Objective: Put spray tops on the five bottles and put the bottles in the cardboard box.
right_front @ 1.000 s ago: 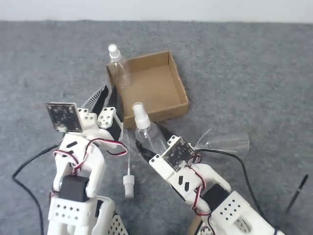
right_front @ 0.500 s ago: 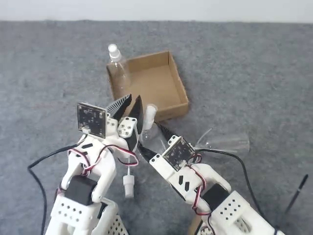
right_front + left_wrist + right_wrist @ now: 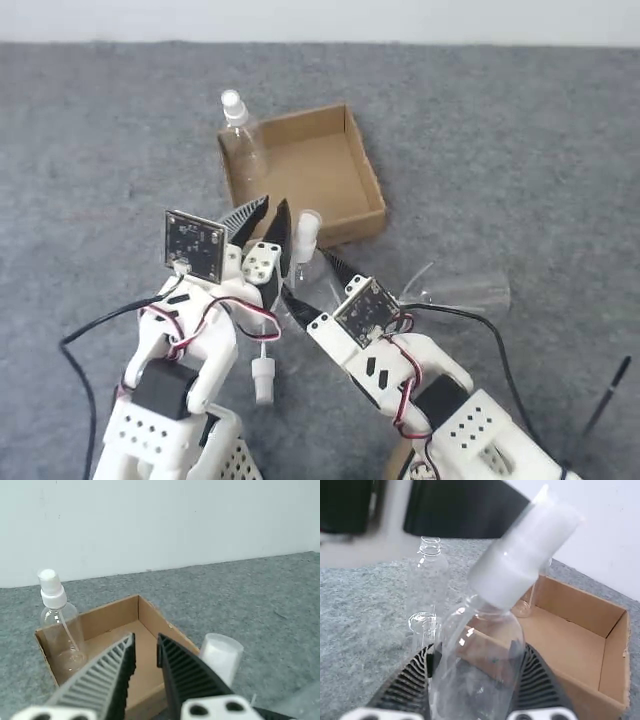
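My right gripper (image 3: 303, 292) (image 3: 477, 656) is shut on a clear bottle (image 3: 475, 665) that carries a white spray top (image 3: 307, 236) (image 3: 520, 565) (image 3: 220, 655), held tilted just in front of the cardboard box (image 3: 365, 175) (image 3: 580, 625) (image 3: 150, 612). My left gripper (image 3: 270, 208) (image 3: 146, 641) hovers right beside that spray top, slightly open with nothing between its fingers. A second capped bottle (image 3: 240, 130) (image 3: 59, 625) stands in the box's far left corner. Two bottles without tops (image 3: 427, 575) stand on the carpet beyond the held one.
Another clear bottle (image 3: 460, 292) lies on its side to the right of the right arm. A loose spray top (image 3: 263, 375) with its tube lies between the two arms. A black pen-like stick (image 3: 610, 395) rests at the right edge of the grey carpet.
The left arm has swung to the right and now has its gripper next to the held bottle's spray top. The held bottle has shifted slightly right.
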Robot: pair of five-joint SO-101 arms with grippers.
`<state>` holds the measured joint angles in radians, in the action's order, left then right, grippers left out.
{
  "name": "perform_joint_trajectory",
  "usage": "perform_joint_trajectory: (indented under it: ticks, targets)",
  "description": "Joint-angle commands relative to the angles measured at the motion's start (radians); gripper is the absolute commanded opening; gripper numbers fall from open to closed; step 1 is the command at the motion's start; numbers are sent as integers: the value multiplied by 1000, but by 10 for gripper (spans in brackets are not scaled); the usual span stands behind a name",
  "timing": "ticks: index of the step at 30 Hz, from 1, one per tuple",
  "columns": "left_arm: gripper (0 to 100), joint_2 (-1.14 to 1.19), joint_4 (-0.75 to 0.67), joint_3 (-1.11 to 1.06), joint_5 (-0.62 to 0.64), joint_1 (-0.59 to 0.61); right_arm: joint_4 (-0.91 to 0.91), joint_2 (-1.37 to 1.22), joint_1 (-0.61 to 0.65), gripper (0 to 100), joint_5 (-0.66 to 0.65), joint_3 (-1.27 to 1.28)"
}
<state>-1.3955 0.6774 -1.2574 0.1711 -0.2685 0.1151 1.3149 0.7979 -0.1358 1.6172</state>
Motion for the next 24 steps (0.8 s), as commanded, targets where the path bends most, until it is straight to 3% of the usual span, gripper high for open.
perform_joint_trajectory:
  ticks: [1,6,14,20,24]
  targets:
    - [70,-9,2,54,-3,84,-19,25,-12,6,-8,-68]
    - [70,-9,-14,59,55,143,-19,25,-10,6,-8,-78]
    - [70,-2,-166,-44,58,140,-19,25,38,6,-12,-78]
    - [68,0,-133,-50,52,92,-7,108,36,6,-12,-72]
    - [66,-6,-89,-47,-35,21,151,262,35,6,-9,-78]
